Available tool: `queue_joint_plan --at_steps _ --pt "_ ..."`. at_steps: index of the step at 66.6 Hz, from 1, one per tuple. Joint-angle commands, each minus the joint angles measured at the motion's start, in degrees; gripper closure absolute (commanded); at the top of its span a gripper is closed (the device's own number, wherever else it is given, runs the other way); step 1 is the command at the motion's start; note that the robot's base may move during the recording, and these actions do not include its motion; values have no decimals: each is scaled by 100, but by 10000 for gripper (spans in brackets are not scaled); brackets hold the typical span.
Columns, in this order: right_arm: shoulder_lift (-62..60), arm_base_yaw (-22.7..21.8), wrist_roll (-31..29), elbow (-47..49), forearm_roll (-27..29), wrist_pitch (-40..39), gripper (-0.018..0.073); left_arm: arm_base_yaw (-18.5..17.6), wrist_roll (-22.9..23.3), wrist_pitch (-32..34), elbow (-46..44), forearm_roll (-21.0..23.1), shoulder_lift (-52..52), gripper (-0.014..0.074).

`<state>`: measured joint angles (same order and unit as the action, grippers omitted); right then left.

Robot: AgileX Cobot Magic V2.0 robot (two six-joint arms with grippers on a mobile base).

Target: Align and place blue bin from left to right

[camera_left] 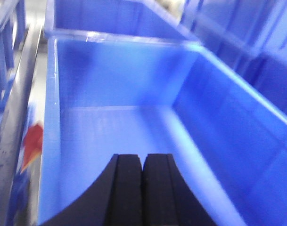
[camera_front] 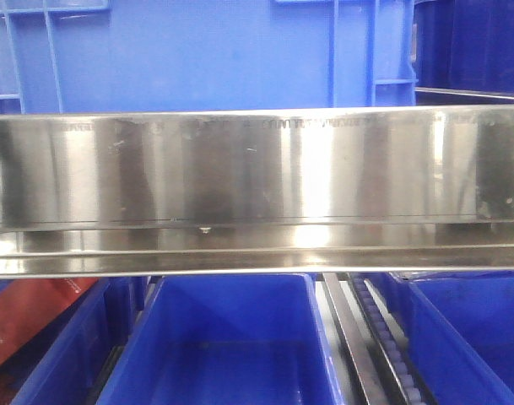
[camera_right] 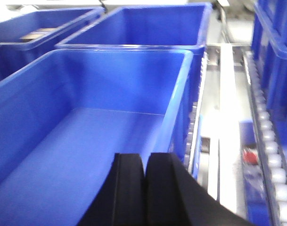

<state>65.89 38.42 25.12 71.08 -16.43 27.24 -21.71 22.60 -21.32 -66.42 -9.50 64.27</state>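
The front view showed one steel rail [camera_front: 257,190] running across the full width of the frame. Above the rail stood one blue bin [camera_front: 206,59], a large bright-blue crate with a broad, smooth, flat side wall and raised vertical ribs near both ends; a short horizontal rib met the verticals at each side. Its base sat behind the rail's upper edge. To the right of that crate, above the rail, part of a darker blue crate [camera_front: 472,46] was visible. Below the rail, three open blue trays were counted: a middle tray [camera_front: 231,337], a left tray [camera_front: 67,354] and a right tray [camera_front: 468,337]. One roller track [camera_front: 379,346] ran between the middle and right trays. A red object [camera_front: 29,316] lay at the far left, below the rail.

The left gripper [camera_left: 143,188] hung above the interior of one open blue tray [camera_left: 51,141], its two black fingers pressed together with nothing between them. The right gripper [camera_right: 145,188] hung above another open blue tray [camera_right: 178,94], its fingers likewise closed against each other and empty. In that view, a second tray [camera_right: 134,44] stood directly behind the first.
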Motion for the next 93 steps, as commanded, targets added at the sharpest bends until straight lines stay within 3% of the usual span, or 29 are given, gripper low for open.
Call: queue_joint_plan --at_steps 1,12,21,43,93 --pt "-482 6 -44 -668 -120 -697 629 -24 27 678 519 42 -447 707" --pt "-1453 6 -702 -2171 -133 -1852 629 -24 27 1634 1716 42 -1170 707" --pt "-2138 6 -965 -3076 -133 -2006 629 -24 27 2416 2645 42 -1803 707" --pt "-3211 6 -965 -3624 -133 -2070 629 -24 27 2290 3199 42 -2717 707" --pt "-3315 6 -965 -3624 -93 -2217 629 -24 27 2290 3199 42 -2732 707"
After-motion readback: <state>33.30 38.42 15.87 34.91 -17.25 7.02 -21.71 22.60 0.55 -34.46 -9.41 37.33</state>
